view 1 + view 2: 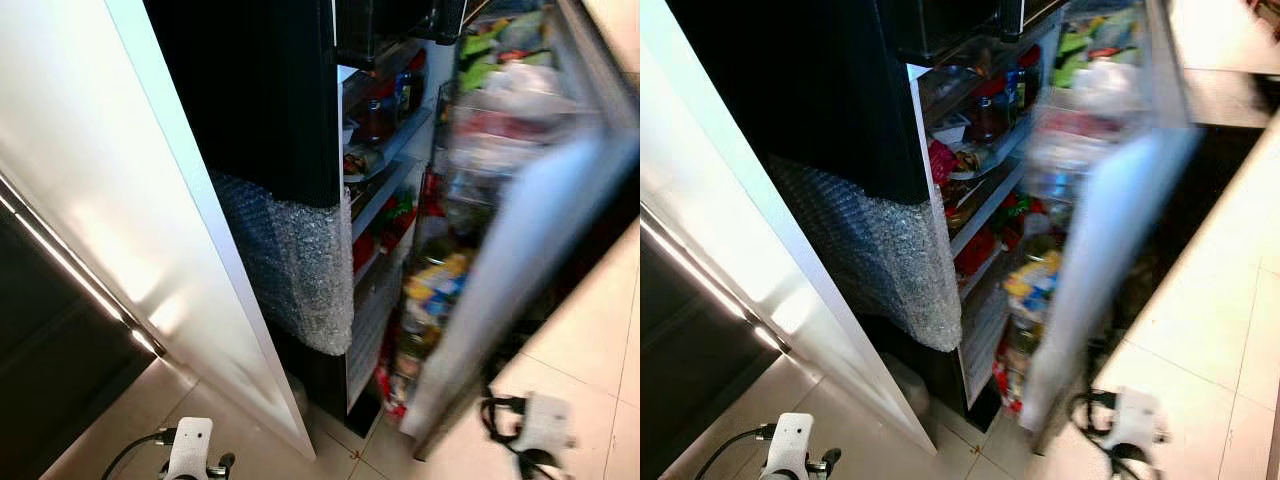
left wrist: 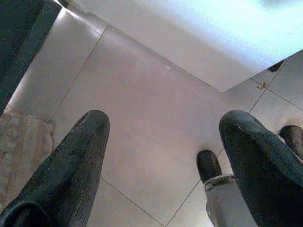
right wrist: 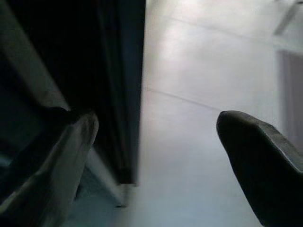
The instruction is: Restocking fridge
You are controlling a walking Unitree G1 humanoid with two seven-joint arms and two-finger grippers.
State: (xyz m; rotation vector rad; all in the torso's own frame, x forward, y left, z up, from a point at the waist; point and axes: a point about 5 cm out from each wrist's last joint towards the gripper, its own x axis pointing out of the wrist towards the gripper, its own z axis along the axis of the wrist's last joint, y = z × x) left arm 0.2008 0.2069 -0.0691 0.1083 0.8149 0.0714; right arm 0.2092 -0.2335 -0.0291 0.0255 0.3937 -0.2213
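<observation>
The fridge door (image 1: 520,250), blurred, stands open beside stocked shelves (image 1: 385,165). Left gripper (image 2: 161,156) and right gripper (image 3: 156,156) hang wide open, empty, over floor tiles (image 2: 142,94).

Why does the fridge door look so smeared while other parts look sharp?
In the eye views the open fridge door and its shelf contents are motion-blurred, while the bubble wrap stays crisp; glare streaks the white panel. The right wrist view is dim and soft; the left wrist view shows evenly lit floor tiles.
</observation>
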